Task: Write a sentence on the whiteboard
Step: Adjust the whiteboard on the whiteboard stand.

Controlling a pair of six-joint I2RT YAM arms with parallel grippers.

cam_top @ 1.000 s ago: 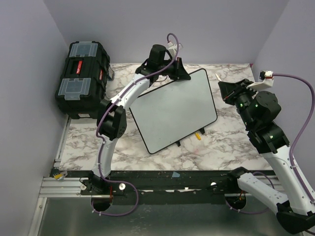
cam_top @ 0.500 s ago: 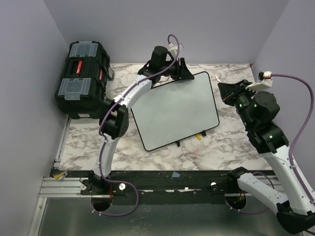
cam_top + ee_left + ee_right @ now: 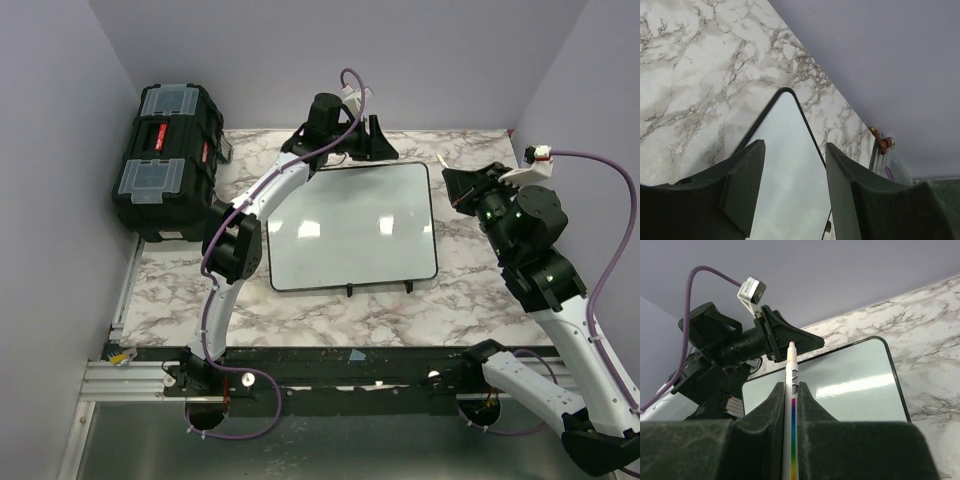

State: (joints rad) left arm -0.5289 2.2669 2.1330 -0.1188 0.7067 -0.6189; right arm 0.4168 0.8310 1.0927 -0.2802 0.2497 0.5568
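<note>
The whiteboard [image 3: 350,225] lies flat on the marble table, its long sides parallel to the front edge. I see no sentence on its white surface. My left gripper [image 3: 375,142] hangs open at the board's far edge; in the left wrist view the gripper [image 3: 795,150] has a corner of the whiteboard [image 3: 785,130] showing between its spread fingers, untouched. My right gripper [image 3: 455,182] hovers off the board's right side, shut on a white marker [image 3: 791,360] with a rainbow stripe. In the right wrist view its tip points toward the left gripper.
A black toolbox [image 3: 165,160] stands at the table's far left. Purple walls close in the back and both sides. An aluminium rail [image 3: 130,375] runs along the front edge. An orange knob [image 3: 882,142] sits past the table's edge.
The whiteboard was held tilted and skewed by the left gripper. The gripper has opened and let it go, and the board now lies flat and square. The right arm has barely moved.
</note>
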